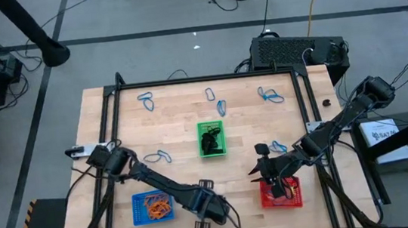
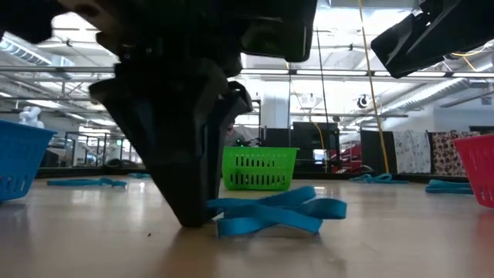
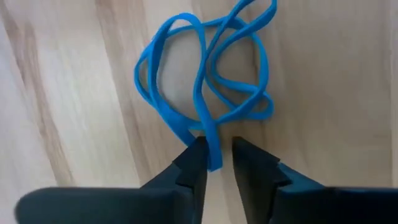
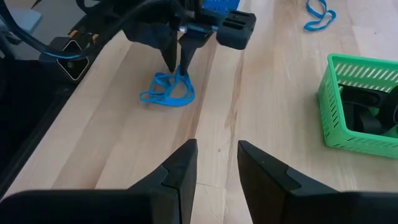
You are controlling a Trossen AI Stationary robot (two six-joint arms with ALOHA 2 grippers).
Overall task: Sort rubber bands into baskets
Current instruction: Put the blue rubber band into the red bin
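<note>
A tangle of blue rubber bands (image 3: 205,81) lies flat on the table near its front edge; it also shows in the low view (image 2: 270,212) and the right wrist view (image 4: 168,93). My left gripper (image 3: 217,155) points down at the tangle's near end, slightly open, with one strand between its fingers. My right gripper (image 1: 271,175) is open and empty above the red basket (image 1: 292,196). The blue basket (image 1: 140,209) holds orange bands. The green basket (image 1: 210,125) holds black bands. My left gripper comes from above, pointing down, its fingertips (image 2: 193,220) at the tabletop. One strand at the tangle's near end (image 3: 214,146) stands between the two fingers, against one finger (image 3: 198,155), with a small gap to the other. The bands lie flat on the table.
Several more blue bands lie loose on the far half of the table (image 1: 145,99) (image 1: 269,96) and at mid-table (image 1: 159,157). A black metal frame (image 1: 112,108) borders the work area. A black box (image 1: 296,50) stands behind the far edge.
</note>
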